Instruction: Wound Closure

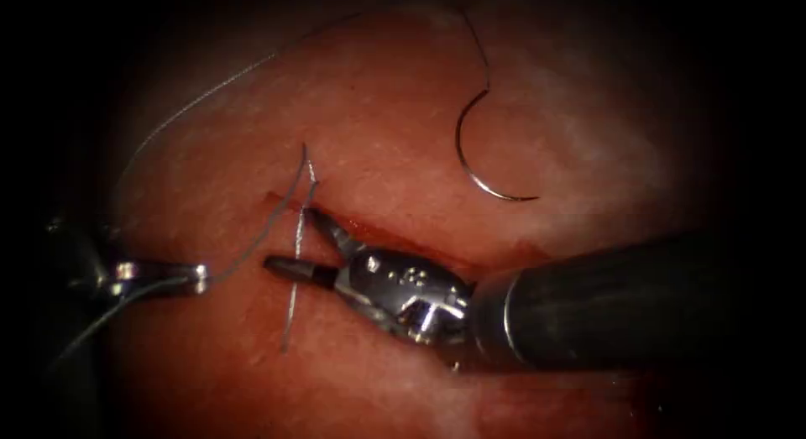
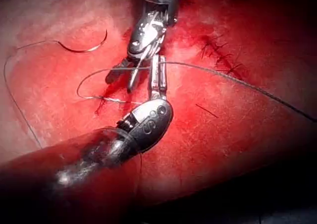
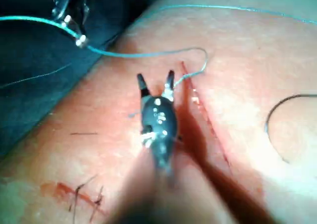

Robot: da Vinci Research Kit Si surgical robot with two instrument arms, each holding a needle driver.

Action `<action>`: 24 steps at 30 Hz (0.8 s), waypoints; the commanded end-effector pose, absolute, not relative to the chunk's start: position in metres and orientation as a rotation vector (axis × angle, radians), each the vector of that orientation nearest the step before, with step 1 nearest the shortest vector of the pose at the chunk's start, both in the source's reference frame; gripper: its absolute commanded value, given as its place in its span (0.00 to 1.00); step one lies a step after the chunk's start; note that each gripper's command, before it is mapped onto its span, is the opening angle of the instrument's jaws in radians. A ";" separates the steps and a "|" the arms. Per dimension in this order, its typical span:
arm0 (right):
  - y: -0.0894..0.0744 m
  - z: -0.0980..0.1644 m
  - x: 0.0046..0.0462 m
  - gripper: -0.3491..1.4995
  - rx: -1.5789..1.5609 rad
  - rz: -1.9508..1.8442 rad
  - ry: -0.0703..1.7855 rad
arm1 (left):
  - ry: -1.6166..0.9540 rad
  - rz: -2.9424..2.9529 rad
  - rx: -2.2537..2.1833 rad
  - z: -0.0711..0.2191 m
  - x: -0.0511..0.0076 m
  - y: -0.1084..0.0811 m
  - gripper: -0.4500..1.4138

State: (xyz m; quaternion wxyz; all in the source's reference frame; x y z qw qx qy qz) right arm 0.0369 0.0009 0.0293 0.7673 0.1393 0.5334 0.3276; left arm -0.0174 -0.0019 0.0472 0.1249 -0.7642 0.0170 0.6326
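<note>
Endoscope view: your right tool point(image 1: 294, 242) stands wide open at the cut point(image 1: 395, 237), its jaws straddling a thread point(image 1: 295, 263) end and holding nothing; your left tool point(image 1: 189, 275) is clamped on the thread left of the cut. The needle point(image 1: 483, 149) lies free on the tissue point(image 1: 378, 95), right of the cut, not in it. Left wrist view: the thread, likely limp and slippery, runs slack from the closed jaws. Right wrist view: the needle is stiff and fine; judge the mid-curve the best hold.
</note>
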 end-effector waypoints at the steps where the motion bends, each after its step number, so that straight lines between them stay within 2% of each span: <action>1: 0.001 0.031 0.0377 0.57 0.304 0.694 1.168 | 0.031 1.838 -2.230 0.048 -0.0181 -0.004 0.00; 9: 0.002 0.034 0.0399 0.47 0.390 0.661 1.209 | -0.002 1.835 -2.246 0.051 -0.0196 -0.005 0.00; 10: 0.002 0.034 0.0402 0.41 0.416 0.649 1.219 | -0.011 1.847 -2.241 0.051 -0.0201 -0.005 0.00; 12: 0.003 0.034 0.0404 0.36 0.438 0.627 1.235 | -0.017 1.865 -2.240 0.052 -0.0205 -0.005 0.00; 24: 0.006 0.035 0.0400 0.17 0.735 0.563 1.477 | -0.058 1.975 -2.215 0.059 -0.0211 -0.005 0.00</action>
